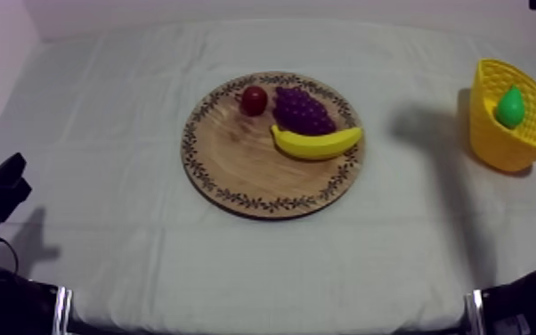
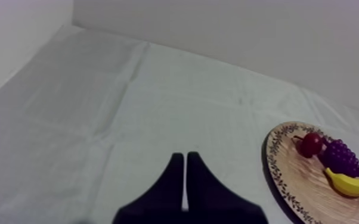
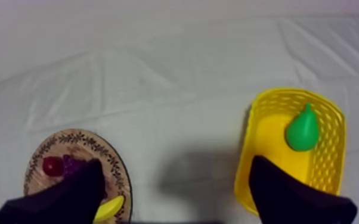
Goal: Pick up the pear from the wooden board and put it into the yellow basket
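Note:
The green pear (image 1: 509, 107) lies inside the yellow basket (image 1: 503, 147) at the table's right side. From the right wrist view, the pear (image 3: 302, 131) rests against the far wall of the basket (image 3: 259, 149). My right gripper (image 3: 176, 164) is open, fingers wide apart with nothing between them, above the cloth between the basket and the wooden board (image 3: 45, 149). My left gripper (image 1: 18, 176) sits low at the left edge, and in its own view the left gripper (image 2: 185, 156) is shut, a narrow wedge holding nothing.
The round wooden board (image 1: 236, 169) in the table's middle carries a banana (image 1: 316, 142), a bunch of grapes (image 1: 303, 111) and a small red fruit (image 1: 254, 100). Bare cloth stretches between board and basket and along the front.

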Robot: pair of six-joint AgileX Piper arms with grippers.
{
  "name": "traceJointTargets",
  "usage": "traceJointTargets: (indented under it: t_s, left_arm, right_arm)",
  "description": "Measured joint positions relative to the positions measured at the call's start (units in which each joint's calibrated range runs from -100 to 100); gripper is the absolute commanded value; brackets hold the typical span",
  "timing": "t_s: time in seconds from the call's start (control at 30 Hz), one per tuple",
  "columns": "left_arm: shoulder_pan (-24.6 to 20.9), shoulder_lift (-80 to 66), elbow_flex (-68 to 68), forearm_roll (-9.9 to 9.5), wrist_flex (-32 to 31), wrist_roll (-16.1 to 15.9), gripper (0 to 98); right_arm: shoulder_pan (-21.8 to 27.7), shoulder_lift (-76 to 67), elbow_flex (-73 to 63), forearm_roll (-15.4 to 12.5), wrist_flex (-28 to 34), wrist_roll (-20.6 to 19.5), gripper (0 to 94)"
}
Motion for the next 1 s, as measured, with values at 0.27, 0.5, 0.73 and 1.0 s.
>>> traceJointTargets:
  t_s: [0.27,0.5,0.73,1.0]
  left_arm:
    - [0.0,0.0,0.0,0.0,0.0,0.0,0.1]
    - [0.0,0.0,0.0,0.0,0.0,0.0,0.1]
    - [0.0,0.0,0.0,0.0,0.0,0.0,0.1]
    - [0.0,0.0,0.0,0.0,0.0,0.0,0.1]
  right_arm:
    - [-1.3,-9.3,8.3,1.7,-2.8,-0.5,61.0]
    - [-2.1,-19.2,18.0,2.7,-6.8,-1.1,48.3]
    - [-0.1,-31.2,29.2,4.0,-9.9,-1.4,34.8]
    - [0.5,-44.9,43.9,5.8,-15.0,-1.3,20.5]
